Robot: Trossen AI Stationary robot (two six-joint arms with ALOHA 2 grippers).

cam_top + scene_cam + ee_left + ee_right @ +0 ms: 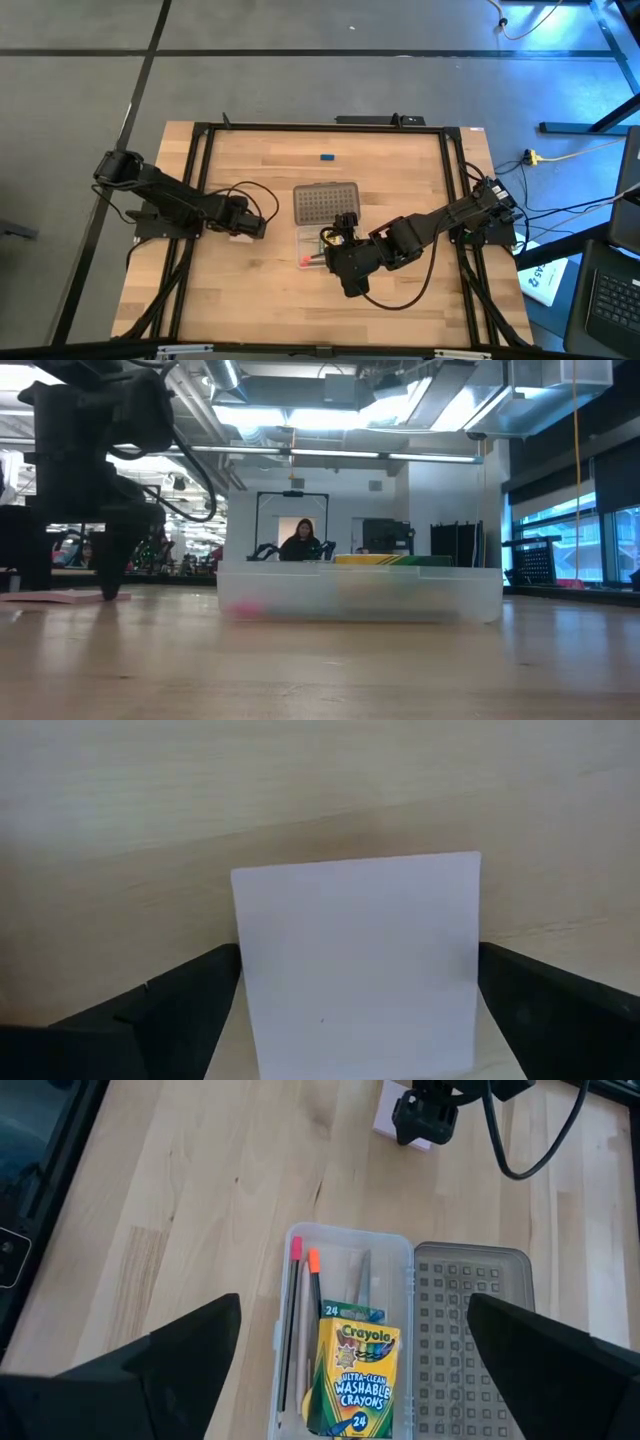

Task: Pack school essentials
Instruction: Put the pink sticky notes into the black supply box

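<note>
Straddling the pink pad (358,965) with left hand (358,1020) spread wide, pad dead centre; right hand (355,1370) spread too, above the case (345,1340).

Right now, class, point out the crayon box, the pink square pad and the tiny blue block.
crayon box (358,1380), right wrist view, on its printed front.
pink square pad (360,965), left wrist view, middle of its top sheet.
tiny blue block (327,156), high view, on its top face.

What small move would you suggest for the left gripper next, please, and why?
Probably close the left gripper on the pink square pad: its open fingers flank the pad, which lies outside the open clear case already holding the crayon box and pencils.
</note>
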